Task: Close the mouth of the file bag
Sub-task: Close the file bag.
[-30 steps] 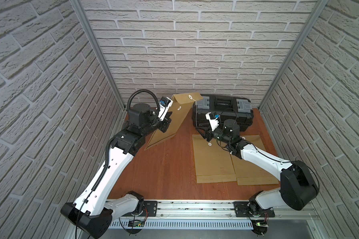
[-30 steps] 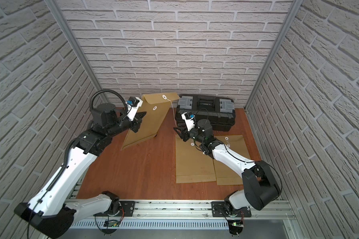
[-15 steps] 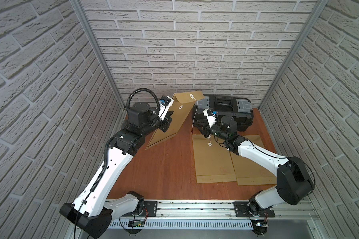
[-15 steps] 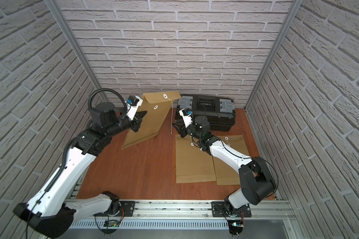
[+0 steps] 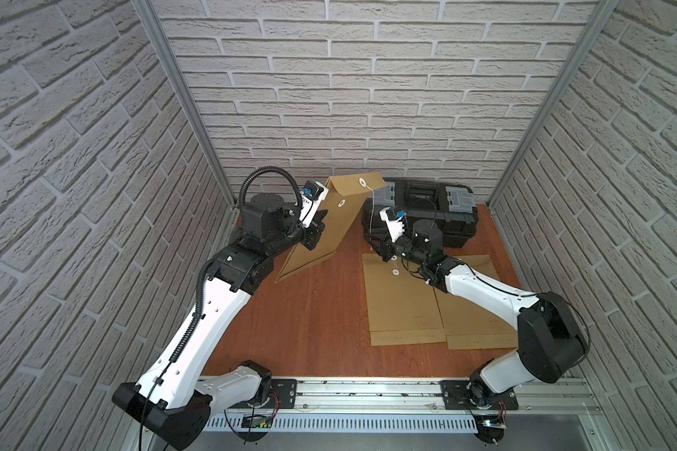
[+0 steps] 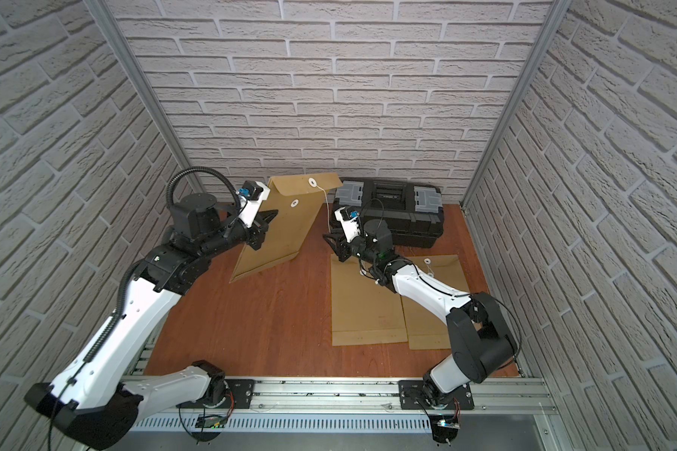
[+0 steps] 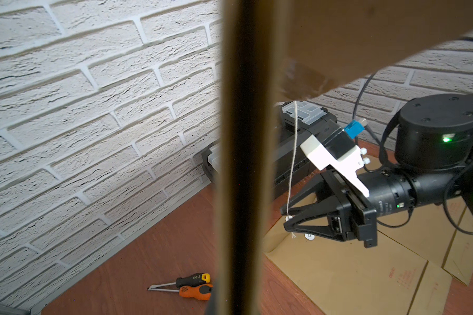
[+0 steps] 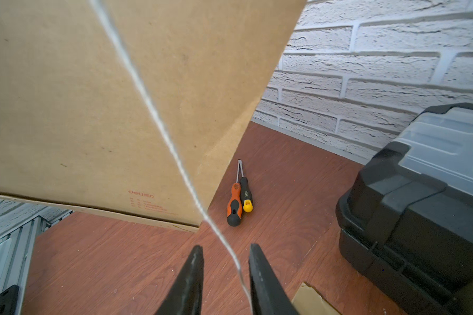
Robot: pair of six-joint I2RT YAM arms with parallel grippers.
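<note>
right gripper (image 8: 226, 246) is gaping around the string (image 8: 158, 122), left gripper (image 5: 315, 230) clamping one of three file bags (image 5: 339, 226); only wrist views are showing two screwdrivers (image 8: 234, 210).

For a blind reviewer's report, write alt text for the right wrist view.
A white string runs from a brown file bag down between the parted fingers of the right claw. Beyond, two screwdrivers lie side by side on the wooden table, with a black toolbox nearby.

Kraft-brown file bag (image 5: 333, 230), white string (image 7: 292, 169); black toolbox (image 5: 446, 218); red-brown wood-grain table (image 5: 309, 312); orange-black screwdriver (image 8: 233, 210), black-yellow screwdriver (image 8: 247, 196); white brick-patterned walls (image 5: 368, 97).
</note>
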